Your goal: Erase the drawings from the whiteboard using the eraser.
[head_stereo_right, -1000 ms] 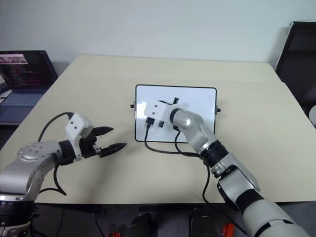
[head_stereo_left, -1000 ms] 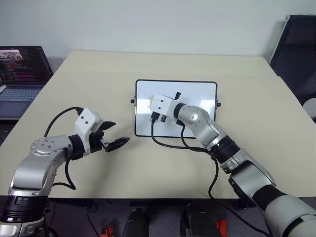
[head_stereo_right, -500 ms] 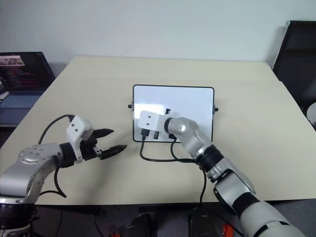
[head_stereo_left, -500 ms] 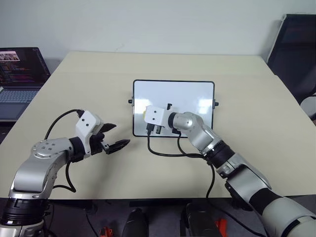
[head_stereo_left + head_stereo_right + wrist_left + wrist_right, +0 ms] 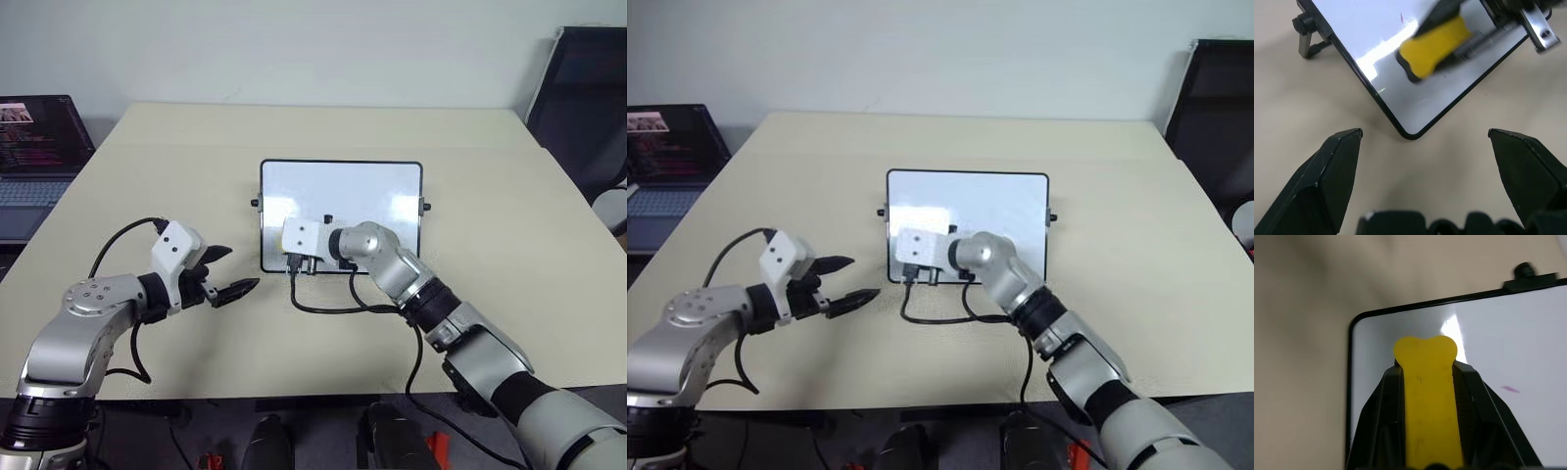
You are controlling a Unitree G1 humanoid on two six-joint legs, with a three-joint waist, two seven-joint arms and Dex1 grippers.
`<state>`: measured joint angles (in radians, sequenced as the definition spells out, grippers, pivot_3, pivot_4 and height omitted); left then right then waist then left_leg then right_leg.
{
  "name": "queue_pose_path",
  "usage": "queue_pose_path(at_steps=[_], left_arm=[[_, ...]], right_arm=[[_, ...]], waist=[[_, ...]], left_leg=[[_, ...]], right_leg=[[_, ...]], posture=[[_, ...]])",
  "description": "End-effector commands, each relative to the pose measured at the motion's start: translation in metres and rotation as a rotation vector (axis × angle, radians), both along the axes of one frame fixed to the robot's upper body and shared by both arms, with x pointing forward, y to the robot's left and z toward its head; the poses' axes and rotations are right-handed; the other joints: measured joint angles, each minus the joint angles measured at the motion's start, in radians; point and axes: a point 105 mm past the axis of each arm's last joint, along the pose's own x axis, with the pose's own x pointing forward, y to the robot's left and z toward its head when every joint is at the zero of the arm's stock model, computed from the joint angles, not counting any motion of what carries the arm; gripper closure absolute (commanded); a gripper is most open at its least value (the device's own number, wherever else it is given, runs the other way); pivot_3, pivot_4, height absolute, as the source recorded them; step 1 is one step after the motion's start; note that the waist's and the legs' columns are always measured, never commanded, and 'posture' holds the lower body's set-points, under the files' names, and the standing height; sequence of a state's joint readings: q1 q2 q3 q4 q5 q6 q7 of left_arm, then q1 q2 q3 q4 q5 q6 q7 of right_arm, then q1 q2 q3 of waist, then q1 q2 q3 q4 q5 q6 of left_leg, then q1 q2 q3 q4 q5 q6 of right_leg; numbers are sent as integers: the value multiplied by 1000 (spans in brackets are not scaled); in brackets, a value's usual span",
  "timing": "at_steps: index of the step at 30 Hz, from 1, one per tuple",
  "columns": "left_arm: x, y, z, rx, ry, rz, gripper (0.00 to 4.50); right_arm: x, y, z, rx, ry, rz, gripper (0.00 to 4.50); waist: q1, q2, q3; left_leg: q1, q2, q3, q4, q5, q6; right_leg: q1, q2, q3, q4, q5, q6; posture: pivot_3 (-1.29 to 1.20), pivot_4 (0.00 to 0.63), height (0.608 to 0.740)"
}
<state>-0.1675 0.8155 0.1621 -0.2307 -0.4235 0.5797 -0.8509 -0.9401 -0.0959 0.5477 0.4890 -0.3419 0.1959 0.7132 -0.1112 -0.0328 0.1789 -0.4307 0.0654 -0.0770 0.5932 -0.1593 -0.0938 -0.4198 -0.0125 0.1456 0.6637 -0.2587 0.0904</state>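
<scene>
Bright, even overhead light; glare patches on the whiteboard (image 5: pixel 341 196); soft shadows on the surface (image 5: pixel 294 323); right wrist view background blurred.

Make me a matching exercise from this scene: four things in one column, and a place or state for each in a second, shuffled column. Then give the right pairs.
Things
1. eraser
2. left pincer
3. laptop
4. whiteboard

Places or states
A. open and holding nothing, over the table left of the board
B. flat on the table's middle
C. clamped in the right pincer, over the board's near left part
D. beyond the table's far left edge, screen lit

Pairs: 1-C, 2-A, 3-D, 4-B
</scene>
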Motion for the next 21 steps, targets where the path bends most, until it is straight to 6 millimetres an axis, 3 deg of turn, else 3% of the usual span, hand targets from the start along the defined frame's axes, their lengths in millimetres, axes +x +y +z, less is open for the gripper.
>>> queue_pose_path(at_steps=[1, 5, 11, 15, 21], left_arm=[[0, -3, 13, 2, -56, -15, 0], [1, -5, 13, 0, -54, -23, 0], [3, -8, 14, -5, -57, -32, 0], [3, -9, 14, -6, -57, -35, 0], [3, -10, 16, -7, -59, -41, 0]], right_arm=[[27, -19, 17, 29, -145, -150, 3524], [41, -32, 34, 62, -223, -214, 3524], [43, -52, 20, -5, -165, -230, 3524], [42, -80, 8, -36, -107, -281, 3524], [41, -119, 7, 12, -24, -374, 3525]], waist=[[1, 0, 0], [5, 0, 0], [15, 0, 0], [31, -1, 0], [39, -1, -1]], left_leg=[[0, 0, 0, 0, 0, 0], [0, 0, 0, 0, 0, 0], [0, 0, 0, 0, 0, 0], [0, 0, 0, 0, 1, -1], [0, -1, 0, 1, 2, -3]], right_leg=[[0, 0, 0, 0, 0, -1], [0, 0, 0, 0, 2, -2], [0, 0, 0, 0, 2, -2], [0, 0, 0, -1, 1, -1], [1, -1, 0, -2, 1, -1]], posture=[[0, 150, 740], [0, 150, 740], [0, 150, 740], [0, 150, 740], [0, 150, 740]])
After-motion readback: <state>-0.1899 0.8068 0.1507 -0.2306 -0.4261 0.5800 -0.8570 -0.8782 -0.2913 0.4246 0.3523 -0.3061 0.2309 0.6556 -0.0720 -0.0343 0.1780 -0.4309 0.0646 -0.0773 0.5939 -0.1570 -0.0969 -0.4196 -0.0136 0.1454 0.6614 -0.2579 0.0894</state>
